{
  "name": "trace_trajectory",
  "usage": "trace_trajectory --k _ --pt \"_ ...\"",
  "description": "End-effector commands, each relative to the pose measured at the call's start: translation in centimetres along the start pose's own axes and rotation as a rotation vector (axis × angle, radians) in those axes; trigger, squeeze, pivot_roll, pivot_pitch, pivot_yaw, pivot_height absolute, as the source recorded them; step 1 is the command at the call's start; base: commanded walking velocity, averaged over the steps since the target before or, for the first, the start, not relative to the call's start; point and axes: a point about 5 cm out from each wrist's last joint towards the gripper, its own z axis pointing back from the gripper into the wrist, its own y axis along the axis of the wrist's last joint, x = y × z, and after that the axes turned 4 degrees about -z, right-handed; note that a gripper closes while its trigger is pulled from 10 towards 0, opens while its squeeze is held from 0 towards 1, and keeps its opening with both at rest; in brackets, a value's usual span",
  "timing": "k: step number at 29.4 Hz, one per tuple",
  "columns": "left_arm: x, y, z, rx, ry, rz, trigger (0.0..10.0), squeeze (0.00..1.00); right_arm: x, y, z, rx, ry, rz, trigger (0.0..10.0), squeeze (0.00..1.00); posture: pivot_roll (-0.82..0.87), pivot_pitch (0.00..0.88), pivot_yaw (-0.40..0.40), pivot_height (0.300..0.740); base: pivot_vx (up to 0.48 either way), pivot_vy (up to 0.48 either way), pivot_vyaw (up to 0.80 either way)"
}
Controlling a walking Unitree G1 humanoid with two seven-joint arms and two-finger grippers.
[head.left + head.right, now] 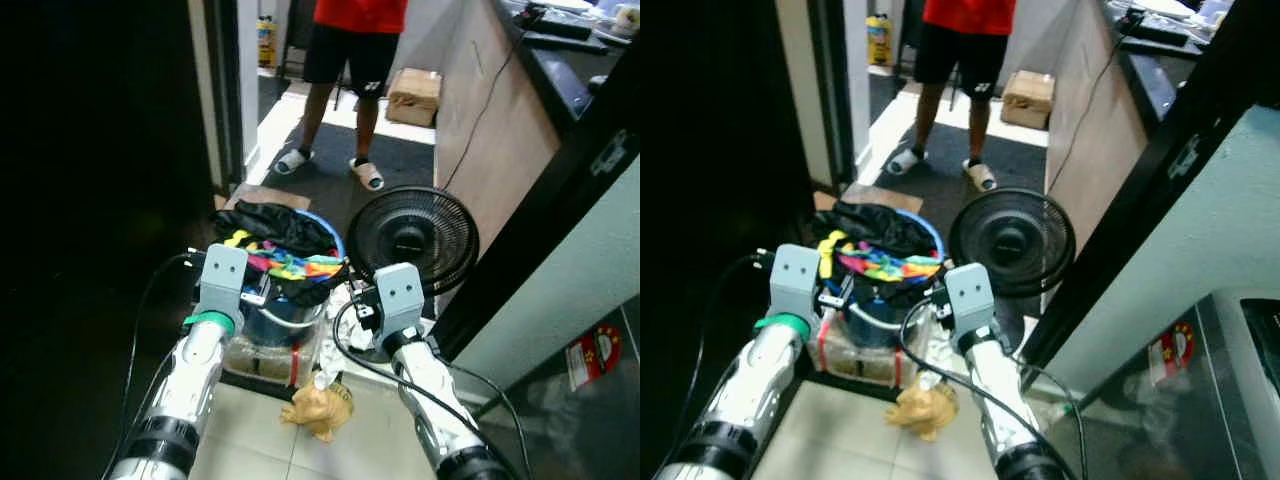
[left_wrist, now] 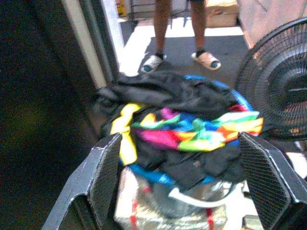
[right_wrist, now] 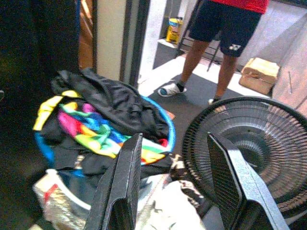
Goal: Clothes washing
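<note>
A blue laundry basket [image 1: 332,236] heaped with clothes stands on a plastic-wrapped box ahead of me. Black garments [image 1: 282,226] lie on top and a rainbow-coloured piece [image 1: 292,266] drapes over the near side. My left gripper [image 2: 184,184] is open, its fingers spread wide just short of the pile [image 2: 182,129]. My right gripper [image 3: 176,187] is open too, held near the basket's right side, between the basket rim [image 3: 169,132] and a fan [image 3: 252,146].
A black floor fan [image 1: 412,238] stands right of the basket. A person [image 1: 350,60] in a red shirt and sandals stands behind it. A crumpled tan item [image 1: 318,408] lies on the tiles. Dark doorway at left; a wooden counter [image 1: 495,120] and white appliance [image 1: 1200,290] at right.
</note>
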Motion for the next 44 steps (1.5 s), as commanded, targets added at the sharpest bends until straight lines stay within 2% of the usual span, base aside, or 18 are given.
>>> trace_trajectory --k 1,44 --pt "0.2 -0.3 0.11 -0.008 -0.011 -0.005 10.0 0.0 0.07 -0.31 0.16 -0.014 -0.01 -0.005 10.0 0.0 0.04 0.0 0.01 0.74 0.266 0.0 0.0" --pt "0.43 -0.23 0.11 -0.008 -0.025 -0.005 10.0 0.0 0.08 -0.49 0.42 -0.018 -0.02 -0.01 10.0 0.0 0.03 0.0 0.021 0.74 0.354 0.0 0.0"
